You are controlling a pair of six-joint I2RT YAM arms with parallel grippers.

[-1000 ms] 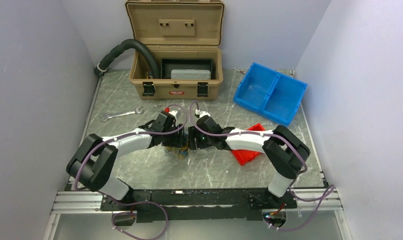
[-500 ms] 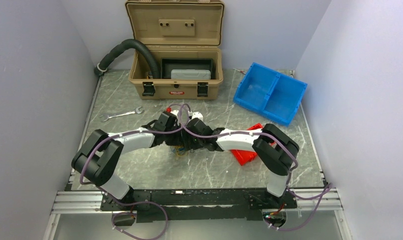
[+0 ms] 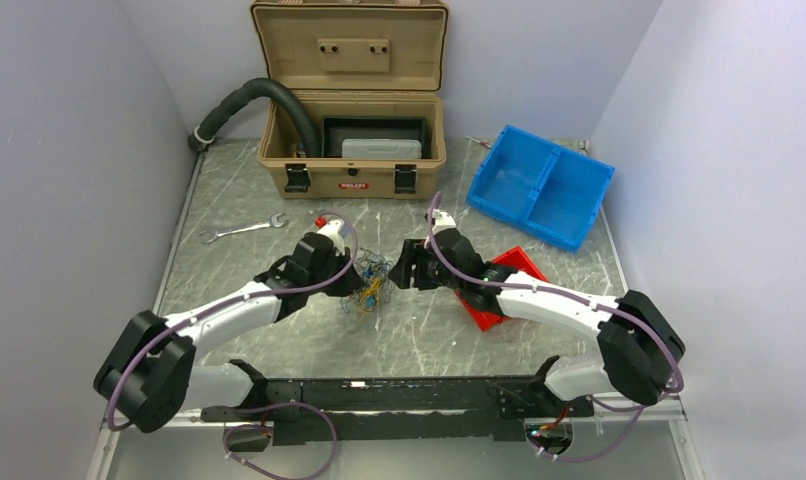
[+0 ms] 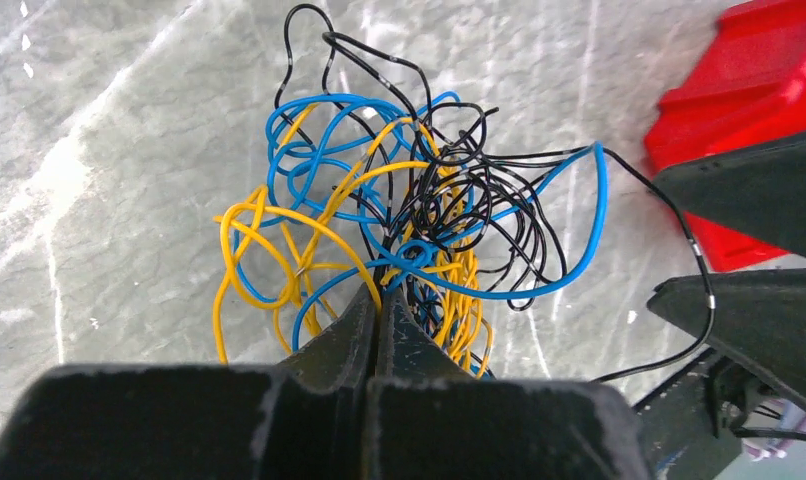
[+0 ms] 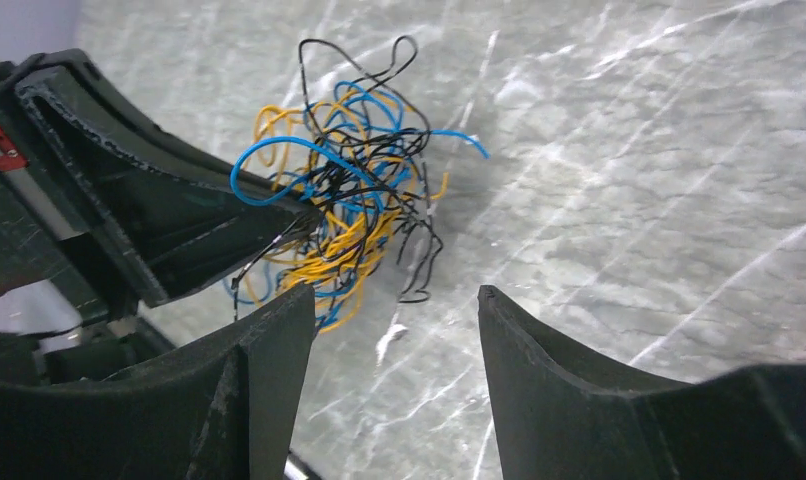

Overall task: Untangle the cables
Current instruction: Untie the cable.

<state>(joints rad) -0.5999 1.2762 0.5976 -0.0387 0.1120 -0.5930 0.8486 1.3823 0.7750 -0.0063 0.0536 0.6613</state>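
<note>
On the grey marbled table [image 3: 279, 345] untangling looks barely begun: the right gripper [image 5: 394, 300] gapes empty just beside, the left gripper [image 4: 376, 305] is pinched shut on edge strands, and the thin blue, yellow-orange and black cables [image 4: 399, 220] lie between them in one unsorted knot.

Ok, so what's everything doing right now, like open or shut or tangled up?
cables: tangled in one blue, yellow and black clump
left gripper: shut, pinching the clump's edge
right gripper: open, beside the clump
toolbox: open
blue bin: empty
wrench: lying flat, untouched
</note>
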